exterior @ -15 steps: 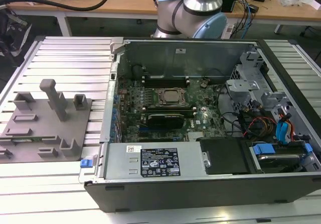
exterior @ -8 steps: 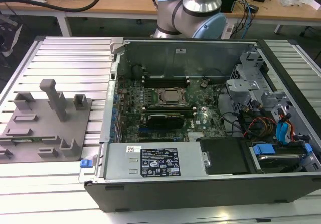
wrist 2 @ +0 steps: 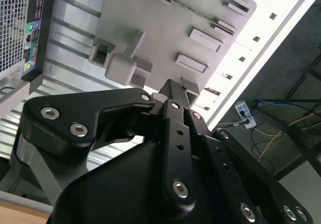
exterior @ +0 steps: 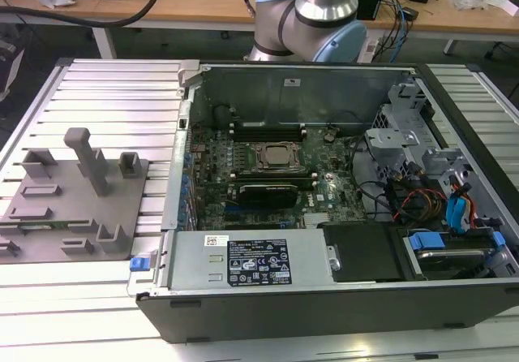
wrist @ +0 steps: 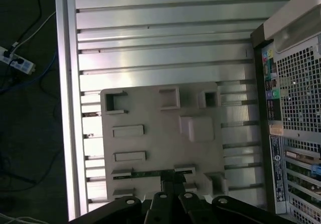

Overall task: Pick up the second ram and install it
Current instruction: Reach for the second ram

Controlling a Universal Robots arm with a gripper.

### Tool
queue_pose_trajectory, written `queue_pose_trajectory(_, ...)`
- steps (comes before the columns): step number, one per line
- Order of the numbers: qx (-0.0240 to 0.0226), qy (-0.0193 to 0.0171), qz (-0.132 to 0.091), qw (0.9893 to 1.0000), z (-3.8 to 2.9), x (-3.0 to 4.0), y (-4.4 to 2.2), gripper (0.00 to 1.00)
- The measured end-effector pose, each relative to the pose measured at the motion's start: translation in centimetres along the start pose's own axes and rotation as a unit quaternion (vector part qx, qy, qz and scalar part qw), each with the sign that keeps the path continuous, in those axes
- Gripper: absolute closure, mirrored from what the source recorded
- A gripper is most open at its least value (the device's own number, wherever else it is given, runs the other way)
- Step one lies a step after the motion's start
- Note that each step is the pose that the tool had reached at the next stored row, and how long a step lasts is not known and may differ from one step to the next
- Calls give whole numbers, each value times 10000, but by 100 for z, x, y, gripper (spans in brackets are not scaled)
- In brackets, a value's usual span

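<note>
Clearly the gripper carries nothing. In both wrist views its jaws look drawn close together, tips nearly meeting, and it hangs well above the grey fixture plate rather than near it. The second ram sits on that plate as a thin greenish strip standing on edge, held between two small holders along one border. In the first wrist view the gripper's tip lines up roughly over the strip, though from this height the alignment is hard to judge.

The first hazard, as I judge it, is the jaws themselves. Brought down this narrow, they would land on the stick's top edge instead of straddling it, and could press or crack it. A grasp away from the stick's middle would let it tilt and bind in its holders. A tall post stands on the same plate near the stick, and a sideways error on the way down could clip it.

Further out, the open computer case sits just beside the plate on the slotted table. Its side wall rises between the plate and the motherboard, so a low carry could knock the stick askew in the grip. The memory slots near the CPU socket are narrow. A stick that arrives tilted could jam at a slot's mouth or bend under a push.
</note>
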State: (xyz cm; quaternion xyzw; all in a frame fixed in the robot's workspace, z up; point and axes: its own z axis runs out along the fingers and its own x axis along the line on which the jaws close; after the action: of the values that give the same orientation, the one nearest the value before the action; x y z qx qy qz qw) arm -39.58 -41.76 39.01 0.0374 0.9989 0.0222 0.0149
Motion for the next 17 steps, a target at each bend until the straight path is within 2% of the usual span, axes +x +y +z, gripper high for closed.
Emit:
queue_pose_trajectory(6, 0, 0, 0, 10000, 10, 29, -145, 89)
queue_pose_trajectory(13, 0, 0, 0, 10000, 16, 27, -257, 89)
queue_pose_trajectory(17, 0, 0, 0, 10000, 16, 27, -261, 89)
